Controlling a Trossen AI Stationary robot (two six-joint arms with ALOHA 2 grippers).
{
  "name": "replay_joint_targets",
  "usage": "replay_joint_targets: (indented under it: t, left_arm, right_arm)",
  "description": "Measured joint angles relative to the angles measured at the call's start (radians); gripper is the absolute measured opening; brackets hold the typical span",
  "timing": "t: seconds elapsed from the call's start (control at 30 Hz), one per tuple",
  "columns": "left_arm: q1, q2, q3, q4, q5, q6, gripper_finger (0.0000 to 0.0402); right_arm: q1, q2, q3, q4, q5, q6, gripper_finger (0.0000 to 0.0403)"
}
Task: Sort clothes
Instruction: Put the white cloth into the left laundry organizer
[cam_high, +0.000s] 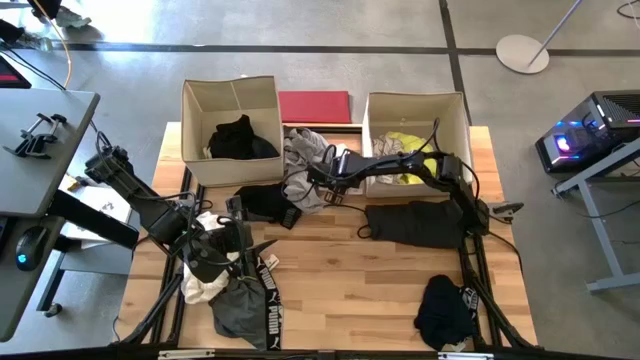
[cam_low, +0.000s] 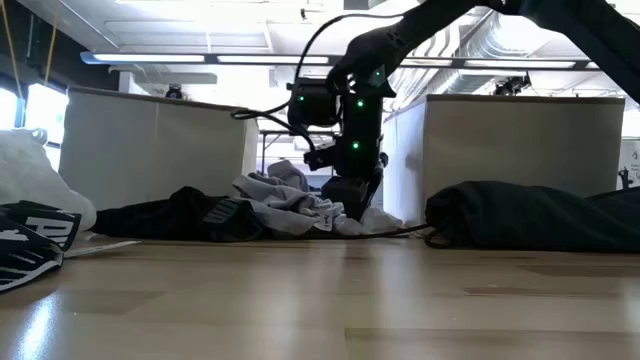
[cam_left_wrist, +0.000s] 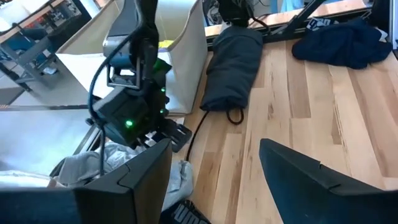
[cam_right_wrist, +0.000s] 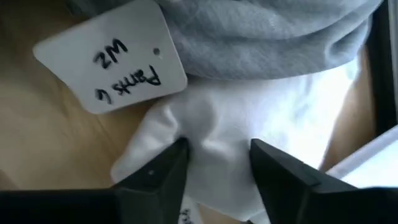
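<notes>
**Two fingers astride the white cloth**

Right gripper (cam_right_wrist: 214, 163) is down in the pile between the two boxes, at 12 o'clock on the table, fingers spread around a soft cream-white garment (cam_right_wrist: 249, 134) beside a grey one (cam_right_wrist: 267, 37). Judged best: close on white alone, clear of the handwritten paper tag (cam_right_wrist: 115, 56). Left gripper (cam_left_wrist: 214, 171) waits at 8 o'clock, jaws spread.

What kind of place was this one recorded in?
Most likely a robotics lab or workshop: bare concrete floor, a computer tower lit up on the floor beside a desk, and exposed ceiling ducts above the wooden table.
</notes>
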Motion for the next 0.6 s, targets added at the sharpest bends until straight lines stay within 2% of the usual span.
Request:
replay_joint_targets:
  t: [0.1, 0.23, 0.27, 0.47, 0.6]
  left_arm:
    - [0.000, 0.000, 0.000, 0.000, -0.002, 0.000, 0.0236]
    - [0.000, 0.000, 0.000, 0.001, -0.007, 0.000, 0.0236]
    - [0.000, 0.000, 0.000, 0.001, -0.008, -0.001, 0.0236]
    - [0.000, 0.000, 0.000, -0.001, -0.008, -0.010, 0.0236]
    - [0.000, 0.000, 0.000, 0.002, -0.008, -0.010, 0.0236]
  right_arm:
    - [-0.009, 0.027, 0.002, -0.001, -0.034, 0.000, 0.0111]
    - [0.014, 0.023, 0.000, 0.014, -0.095, -0.002, 0.0022]
    - [0.030, 0.020, -0.001, 0.014, -0.091, -0.007, 0.0013]
    - [0.187, -0.054, -0.010, -0.058, -0.154, 0.049, 0.0008]
    - [0.312, -0.132, -0.010, -0.089, -0.139, 0.085, 0.0006]
